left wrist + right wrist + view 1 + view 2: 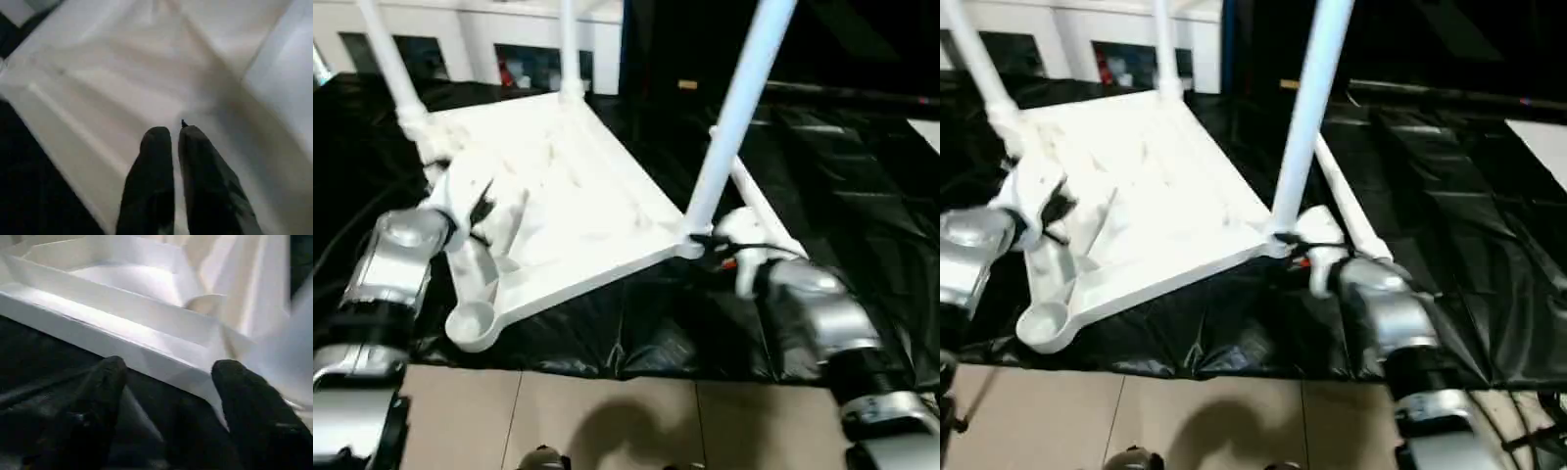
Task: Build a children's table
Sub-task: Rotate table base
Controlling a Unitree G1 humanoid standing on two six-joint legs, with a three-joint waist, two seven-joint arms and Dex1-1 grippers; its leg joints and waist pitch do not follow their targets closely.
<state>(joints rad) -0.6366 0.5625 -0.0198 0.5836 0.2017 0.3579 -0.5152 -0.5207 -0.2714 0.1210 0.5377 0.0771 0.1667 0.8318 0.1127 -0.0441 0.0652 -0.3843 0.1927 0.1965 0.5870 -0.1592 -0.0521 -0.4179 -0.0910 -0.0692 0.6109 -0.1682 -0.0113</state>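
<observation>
The table top (558, 196) lies inverted on black sheeting, 3 legs (736, 113) fitted. The left tool (176, 142), fingers together, moves above its underside. The right tool (166, 382), jaws apart, faces the rim. Steady the top before seating the spare leg (1347, 206) in the empty socket (475, 323).

Bright overhead light, glaring off the white table top (568, 186) and glossy black sheet (862, 176); soft shadow on the tan floor (607, 421); motion blur throughout, heaviest in both wrist views
</observation>
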